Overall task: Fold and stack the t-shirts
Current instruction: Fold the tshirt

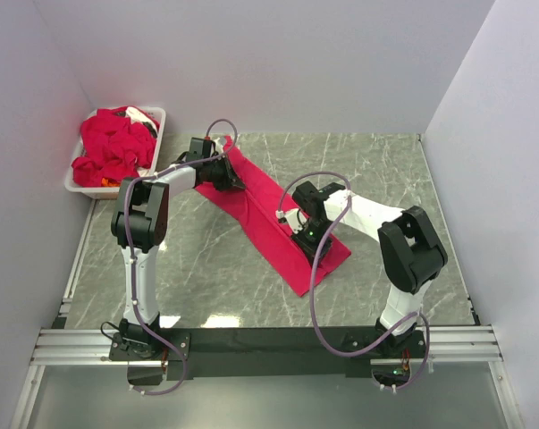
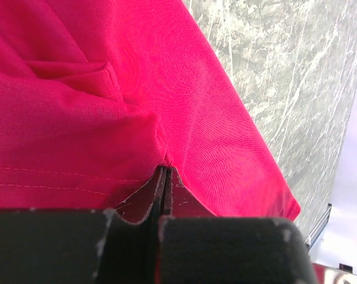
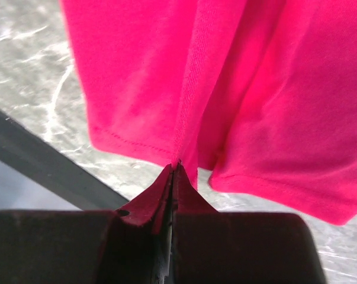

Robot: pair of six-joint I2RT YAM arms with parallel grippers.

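A crimson t-shirt lies as a long narrow folded strip running diagonally from the far left to the near right of the table. My left gripper is shut on the t-shirt's far end; in the left wrist view the gripper pinches a fold of the red fabric. My right gripper is shut on the near end; in the right wrist view the gripper pinches a fabric edge near the hem. More crimson t-shirts lie crumpled in the bin.
The white plastic bin stands at the far left corner against the wall. The grey marble table is walled on the left, back and right. A black rail runs along the near edge by the arm bases.
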